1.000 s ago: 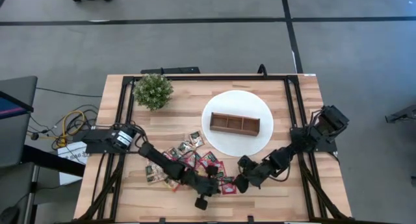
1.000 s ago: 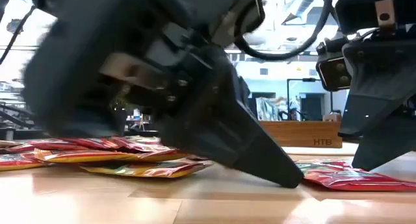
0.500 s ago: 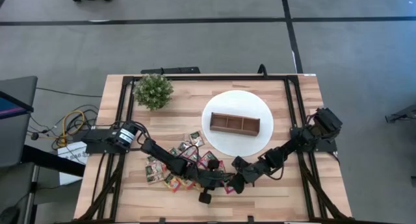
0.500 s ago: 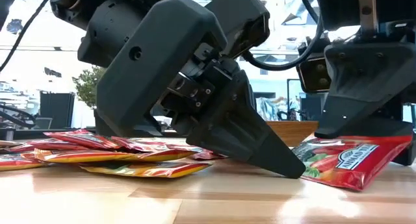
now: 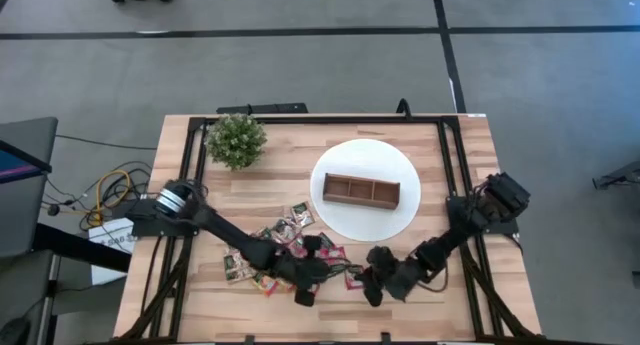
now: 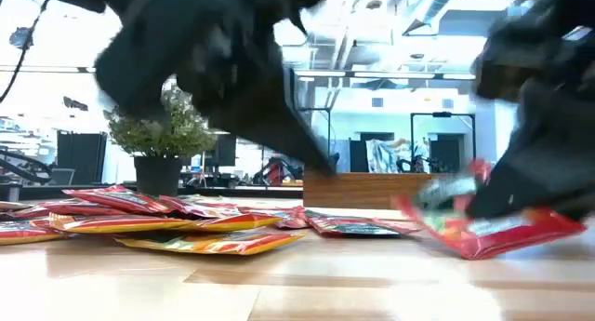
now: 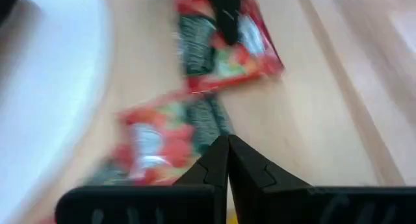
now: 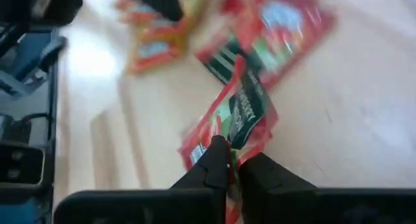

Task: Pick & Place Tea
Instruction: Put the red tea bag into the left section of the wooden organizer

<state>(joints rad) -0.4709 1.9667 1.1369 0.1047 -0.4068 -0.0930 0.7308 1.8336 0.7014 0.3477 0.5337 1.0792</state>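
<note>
Several small flat tea sachets (image 5: 283,247), mostly red, lie loose on the wooden table near its front; in the low view they form a flat heap (image 6: 167,223). My right gripper (image 5: 362,278) is shut on one red sachet (image 8: 244,117) just right of the heap. My left gripper (image 7: 227,141) is shut with nothing in it. It hangs above the table (image 6: 321,158) and points toward that sachet (image 7: 224,49). The brown tray (image 5: 360,190) stands on the white plate (image 5: 365,155). My right gripper pinches the red sachet's near edge (image 8: 227,141) between its two fingers. The fingers slant down from the table's right side. The sachet is tilted up (image 6: 483,230); its low end (image 6: 469,251) is at the tabletop, and blur hides whether it still touches.
A small green plant (image 5: 236,140) stands at the far left corner. The two arms meet close together at the front middle. Bare wood (image 5: 450,165) lies right of the plate, and more shows along the front edge (image 5: 200,310).
My right gripper has rolled, slid in toward the heap and shut on the red sachet, tipping one edge of it up off the wood. My left gripper, which had its shut tip down on the table beside that sachet, has risen clear.
</note>
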